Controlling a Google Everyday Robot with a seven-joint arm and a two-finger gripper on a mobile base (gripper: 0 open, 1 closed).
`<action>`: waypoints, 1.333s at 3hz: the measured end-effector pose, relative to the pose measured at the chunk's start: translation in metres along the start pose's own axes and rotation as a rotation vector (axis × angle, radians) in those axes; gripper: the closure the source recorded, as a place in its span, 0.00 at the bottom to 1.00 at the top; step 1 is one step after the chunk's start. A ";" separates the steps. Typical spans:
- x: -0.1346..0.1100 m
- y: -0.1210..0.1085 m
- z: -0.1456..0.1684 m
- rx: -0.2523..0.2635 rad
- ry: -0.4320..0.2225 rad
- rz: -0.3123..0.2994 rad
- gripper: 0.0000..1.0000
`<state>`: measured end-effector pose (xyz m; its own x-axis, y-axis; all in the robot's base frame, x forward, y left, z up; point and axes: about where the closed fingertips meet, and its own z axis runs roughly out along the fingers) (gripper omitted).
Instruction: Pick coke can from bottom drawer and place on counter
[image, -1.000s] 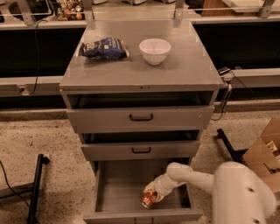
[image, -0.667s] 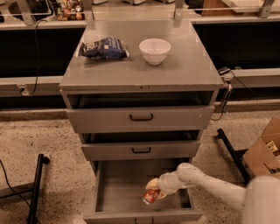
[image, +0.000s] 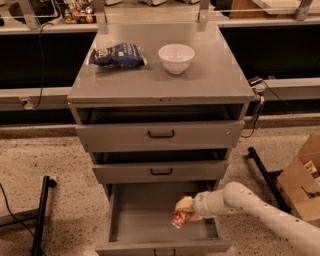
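Note:
The coke can (image: 179, 218), red-orange with a silver end, is held tilted over the open bottom drawer (image: 135, 212), right of its middle. My gripper (image: 184, 209) reaches over the drawer from the right on a white arm (image: 250, 210) and is closed around the can's upper end. The grey counter (image: 165, 75) tops the cabinet above.
A dark blue chip bag (image: 118, 54) and a white bowl (image: 176, 58) sit on the counter's back half. The two upper drawers (image: 160, 135) stand slightly open. A cardboard box (image: 304, 180) is on the floor at right, a black stand leg (image: 41, 212) at left.
The arm has moved up, showing more forearm. The gripper and can are now higher, over the drawer.

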<state>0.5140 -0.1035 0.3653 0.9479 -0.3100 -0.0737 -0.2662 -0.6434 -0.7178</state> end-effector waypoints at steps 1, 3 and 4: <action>0.018 -0.033 -0.059 -0.071 -0.010 -0.032 1.00; 0.044 -0.081 -0.149 -0.294 -0.004 -0.071 1.00; 0.056 -0.105 -0.189 -0.359 0.023 -0.062 1.00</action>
<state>0.5617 -0.1855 0.5672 0.9610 -0.2759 -0.0189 -0.2567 -0.8648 -0.4316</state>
